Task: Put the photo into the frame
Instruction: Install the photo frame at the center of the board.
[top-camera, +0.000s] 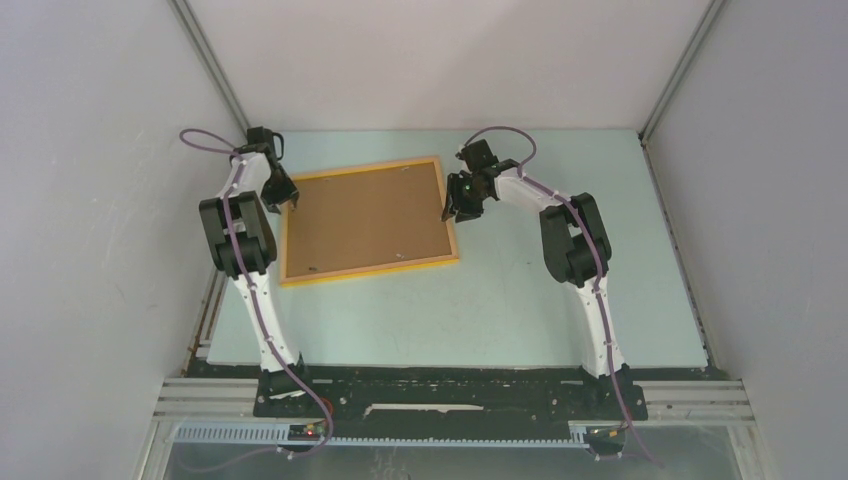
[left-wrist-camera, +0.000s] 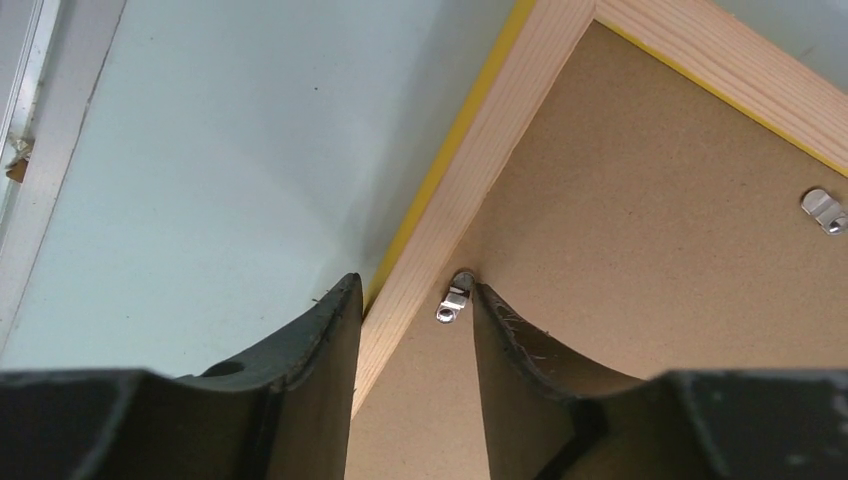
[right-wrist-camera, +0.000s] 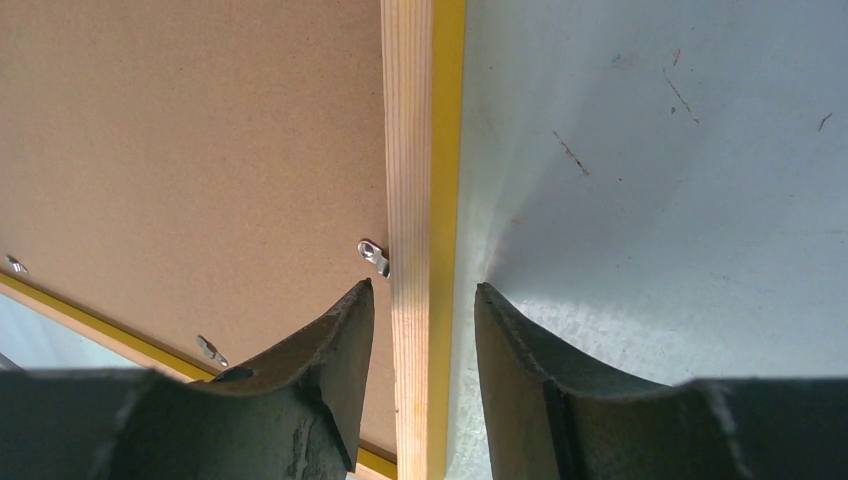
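Observation:
The frame (top-camera: 366, 268) lies face down on the table, its yellow-orange rim around a brown backing board (top-camera: 365, 215). The photo is hidden. My left gripper (top-camera: 286, 196) is open at the frame's far left edge. In the left wrist view the left gripper (left-wrist-camera: 412, 283) straddles the wooden rim (left-wrist-camera: 470, 170), and its inner fingertip touches a small metal clip (left-wrist-camera: 452, 303) on the board (left-wrist-camera: 650, 220). My right gripper (top-camera: 455, 212) is open at the frame's right edge. In the right wrist view the right gripper (right-wrist-camera: 424, 288) straddles the rim (right-wrist-camera: 408, 120), apart from it, just short of another clip (right-wrist-camera: 374, 257).
More metal clips (left-wrist-camera: 825, 212) (right-wrist-camera: 210, 350) sit along the board's edges. The pale blue table (top-camera: 520, 300) stretches right of and in front of the frame. Grey enclosure walls stand on three sides, and an aluminium rail (left-wrist-camera: 25, 150) runs along the left table edge.

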